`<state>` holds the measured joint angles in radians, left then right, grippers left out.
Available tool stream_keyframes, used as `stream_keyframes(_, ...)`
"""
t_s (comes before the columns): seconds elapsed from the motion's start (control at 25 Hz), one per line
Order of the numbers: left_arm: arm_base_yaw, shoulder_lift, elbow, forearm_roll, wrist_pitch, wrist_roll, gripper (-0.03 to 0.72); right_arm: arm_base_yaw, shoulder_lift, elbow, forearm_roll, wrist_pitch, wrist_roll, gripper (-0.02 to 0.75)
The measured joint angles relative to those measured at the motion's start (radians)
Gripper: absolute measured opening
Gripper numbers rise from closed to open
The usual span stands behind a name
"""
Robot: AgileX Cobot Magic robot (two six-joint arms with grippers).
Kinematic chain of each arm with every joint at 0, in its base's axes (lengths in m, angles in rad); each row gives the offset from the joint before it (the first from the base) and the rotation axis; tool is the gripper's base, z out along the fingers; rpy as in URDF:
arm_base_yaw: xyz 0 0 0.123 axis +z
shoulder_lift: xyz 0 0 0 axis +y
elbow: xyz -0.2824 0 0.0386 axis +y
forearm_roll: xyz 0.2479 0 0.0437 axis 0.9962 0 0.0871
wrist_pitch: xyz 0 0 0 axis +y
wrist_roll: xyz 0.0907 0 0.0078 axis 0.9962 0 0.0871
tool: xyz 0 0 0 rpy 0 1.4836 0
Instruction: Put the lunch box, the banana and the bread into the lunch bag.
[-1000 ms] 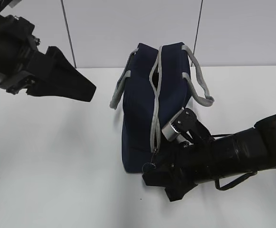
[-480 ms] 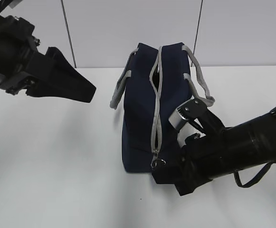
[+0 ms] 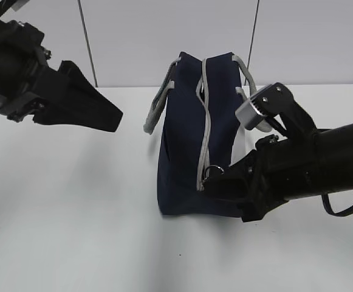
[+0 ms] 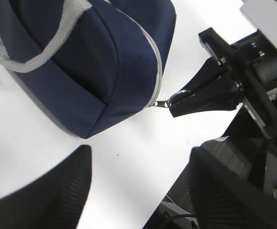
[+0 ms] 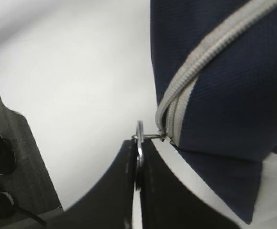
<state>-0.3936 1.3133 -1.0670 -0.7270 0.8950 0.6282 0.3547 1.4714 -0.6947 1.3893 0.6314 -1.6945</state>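
Observation:
The navy lunch bag [image 3: 188, 140] stands in the middle of the white table, its grey zipper [image 3: 204, 121] running up its near end. My right gripper [image 3: 215, 180] is shut on the metal ring pull [image 5: 139, 143] partway up the zipper's near end. The bag shows in the left wrist view [image 4: 95, 62] and the right wrist view [image 5: 224, 71]. My left gripper [image 3: 112, 115] is open and empty, held above the table left of the bag; its fingers [image 4: 47, 191] frame bare table. The lunch box, banana and bread are out of view.
The bag's grey strap handles [image 3: 158, 106] hang to either side of it. A white wall with dark seams stands behind the table. The table's edge [image 4: 176, 191] shows in the left wrist view.
My right gripper has pulled the ring pull up the bag's near end from its base, and the arm has swung up and to the right. The left arm has not moved.

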Motion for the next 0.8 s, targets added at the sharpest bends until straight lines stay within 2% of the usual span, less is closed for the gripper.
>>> stream_keyframes(0.36,0.0,0.0,0.0,0.0,0.0,0.0,0.442,0.0,-0.033,-0.073,-0.042,-0.019,0.025,-0.016)
stream_keyframes(0.6,0.0,0.0,0.0,0.004,-0.001,0.0,0.442,0.0,-0.033,-0.158,-0.242,-0.008,0.182,-0.016)
stream_keyframes(0.8,0.0,0.0,0.0,0.024,-0.002,0.01,0.442,0.0,-0.033,-0.228,-0.333,0.001,0.248,-0.016)
